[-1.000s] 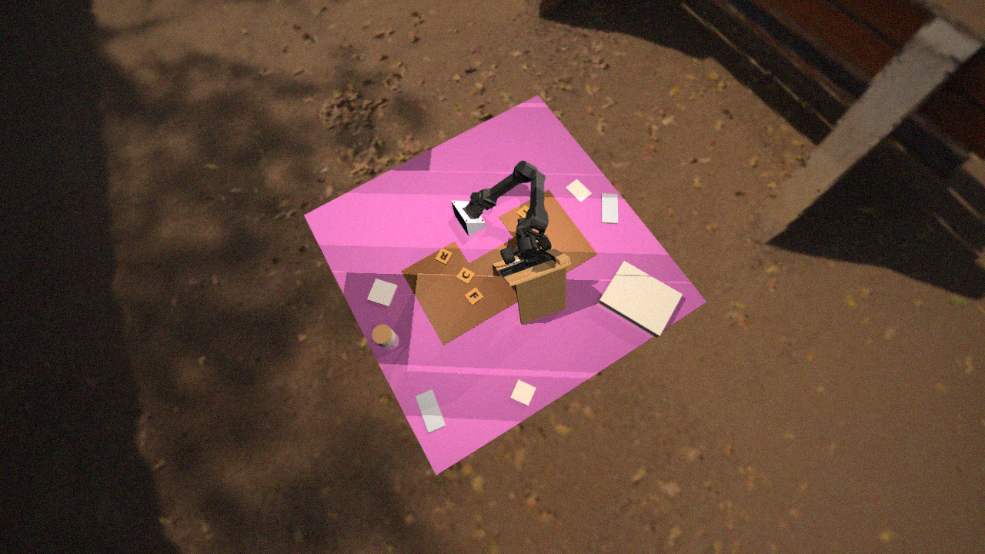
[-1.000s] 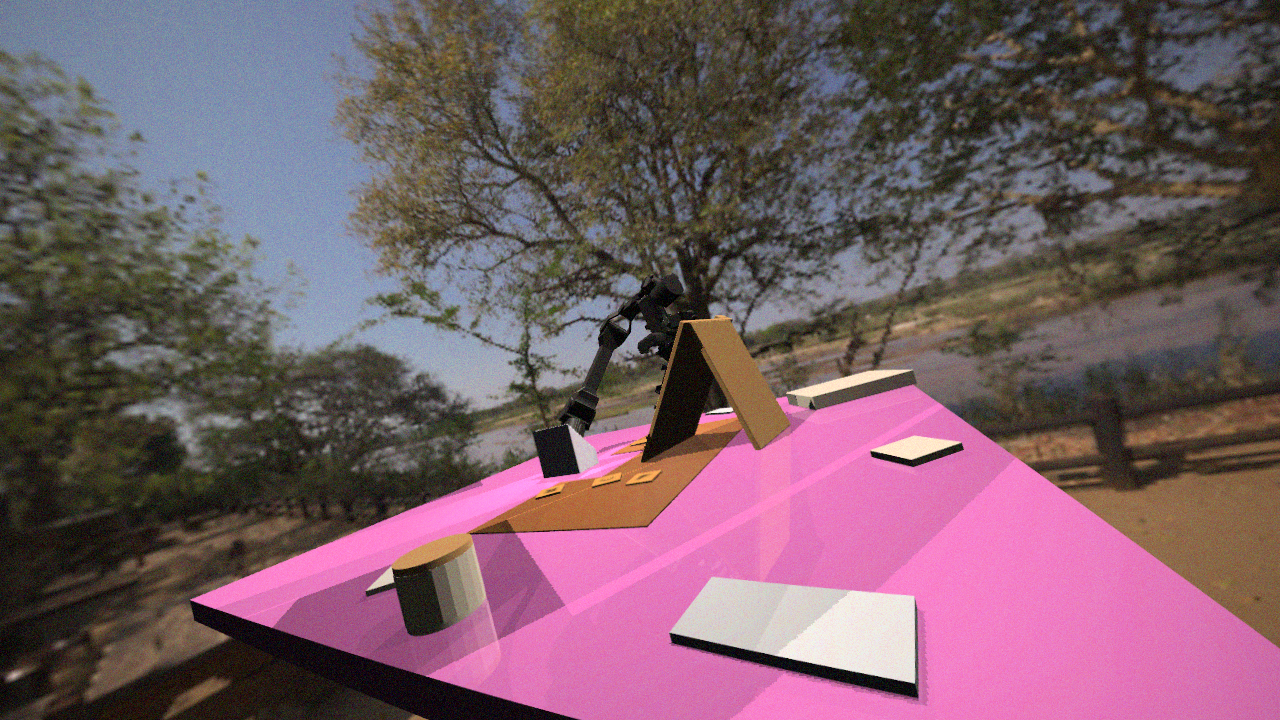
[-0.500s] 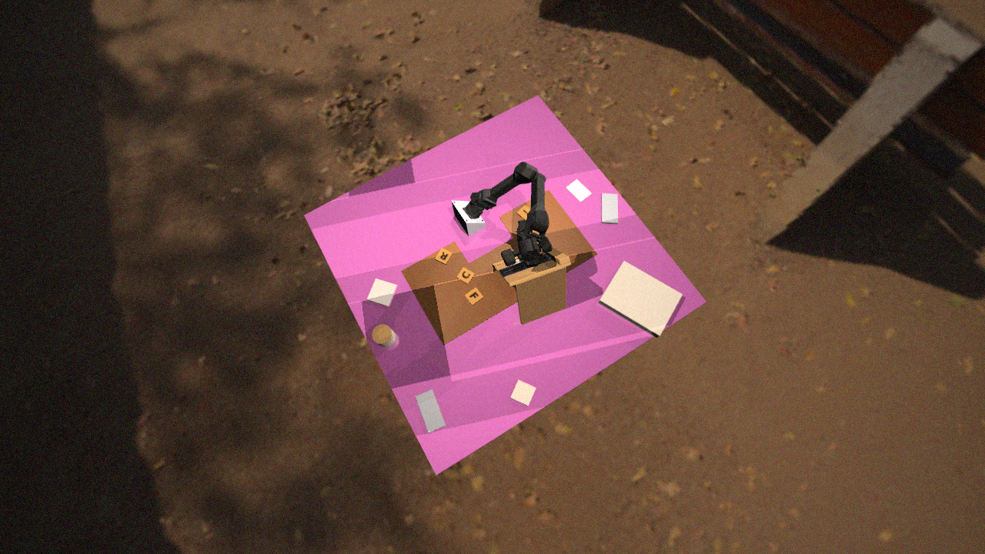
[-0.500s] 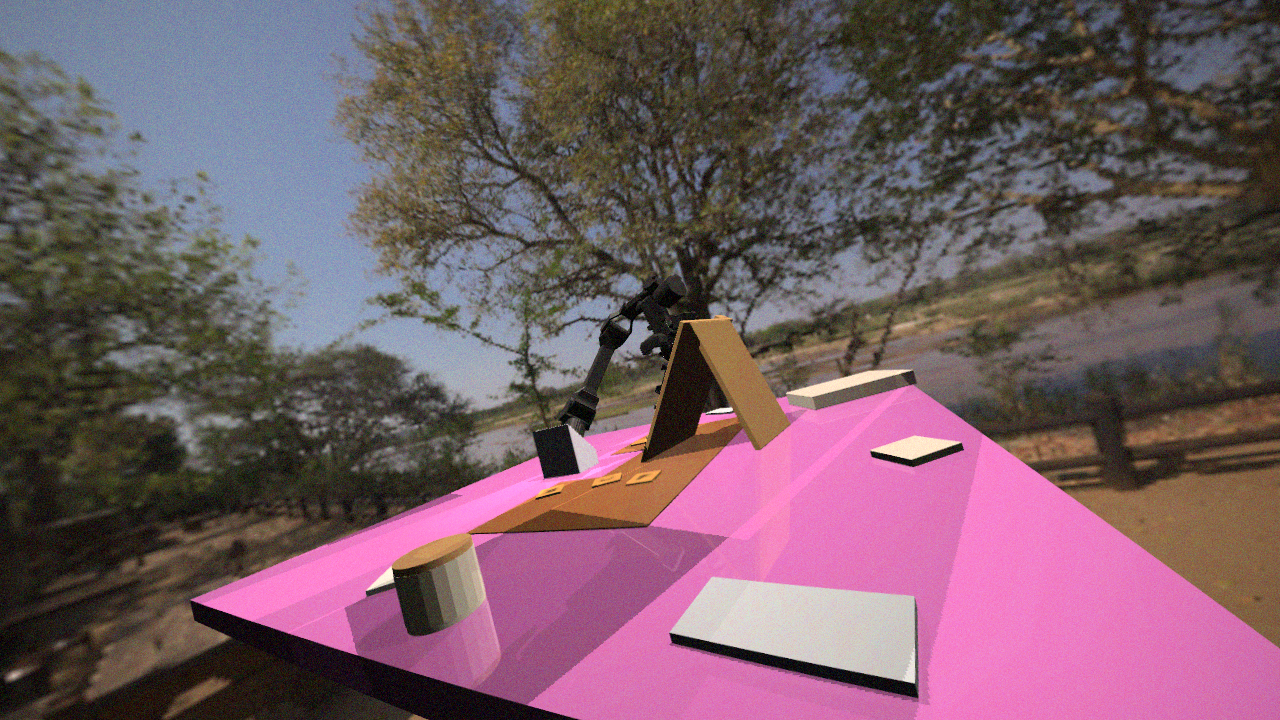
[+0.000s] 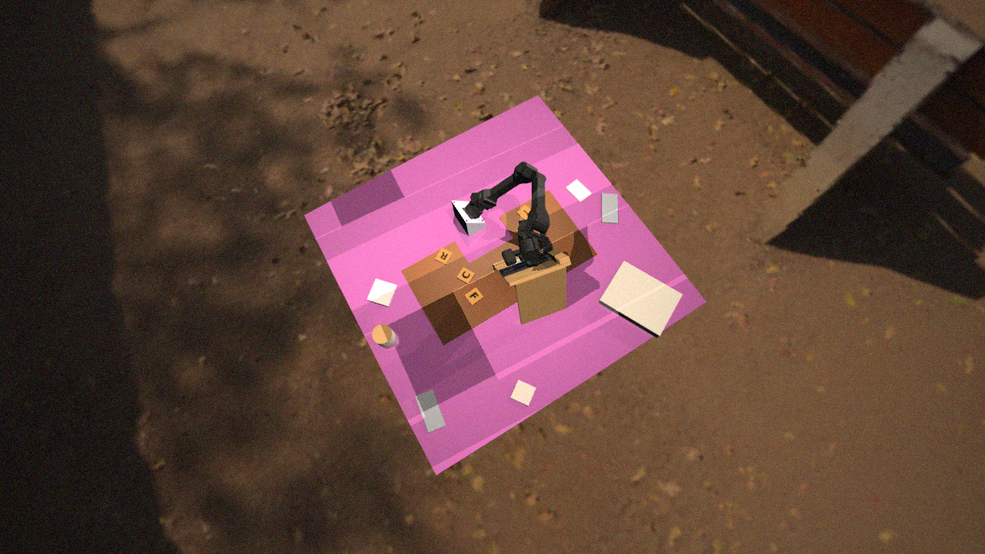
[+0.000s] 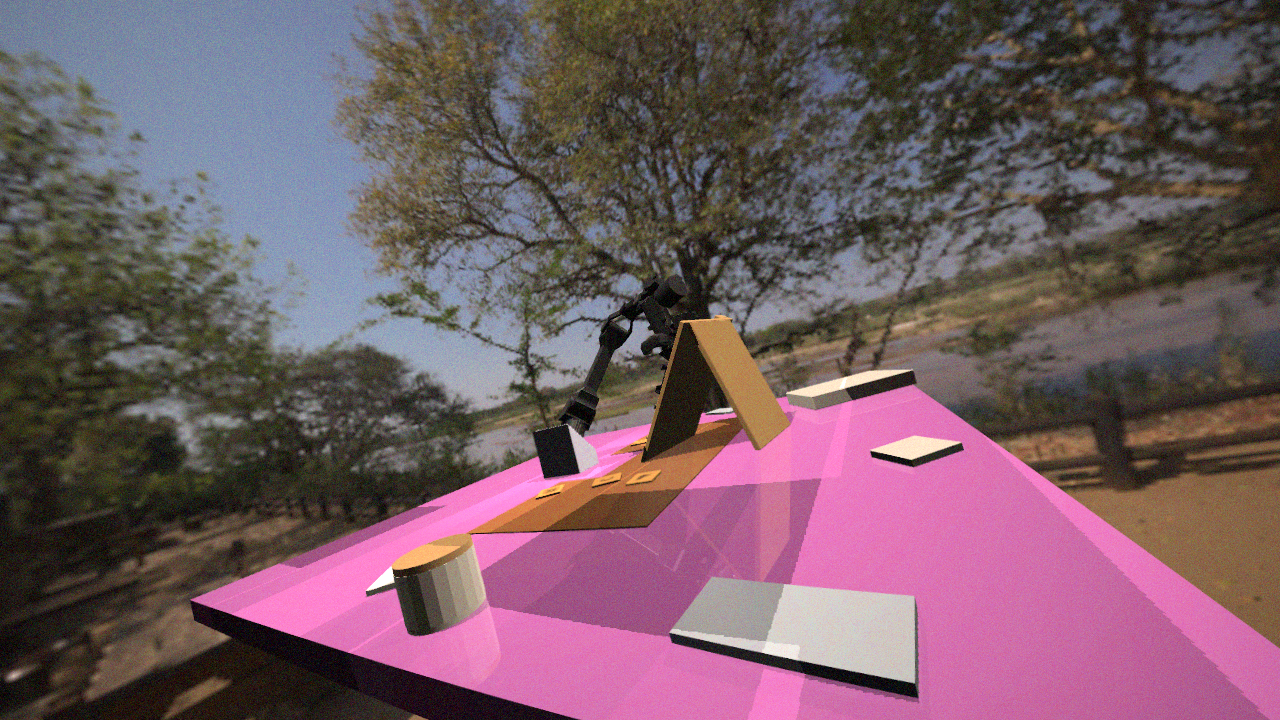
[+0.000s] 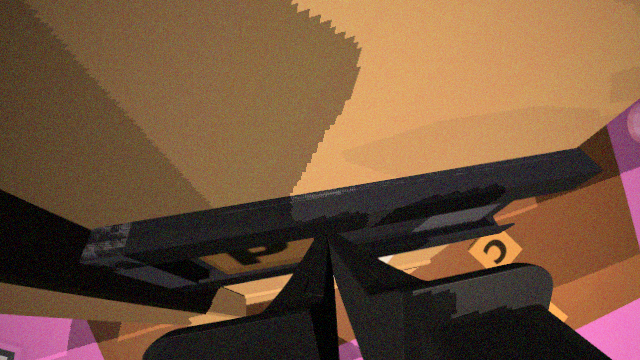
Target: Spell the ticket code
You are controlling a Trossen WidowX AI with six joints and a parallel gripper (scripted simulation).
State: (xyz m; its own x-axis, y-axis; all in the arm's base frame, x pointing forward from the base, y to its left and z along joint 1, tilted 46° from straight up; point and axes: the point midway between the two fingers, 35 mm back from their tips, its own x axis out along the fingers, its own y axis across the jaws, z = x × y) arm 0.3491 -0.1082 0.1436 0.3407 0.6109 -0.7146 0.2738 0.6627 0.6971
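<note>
Showing a dark rail [image 7: 360,205] with a P tile [image 7: 262,254] inside, gripper [image 5: 522,267] [image 7: 326,241] closed, holding nothing, C tile [image 5: 465,275] [image 7: 495,250] outside.

Your arm [image 5: 538,199] [image 6: 614,335]: matte blk/dk grey, slim links w/ chunky rounded joints; gripper [image 7: 326,241] also blk, fingers tapering to narrow tips, broad round-cornered parts behind.

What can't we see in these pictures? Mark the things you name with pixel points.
- Ticket's code: the wrist view shows no readable print.
- Middle of the rail [image 7: 440,175]: the fingers cover part of it in the wrist view.
- Letters on the tiles [image 6: 642,477]: too small and slanted in the exterior view.
</note>
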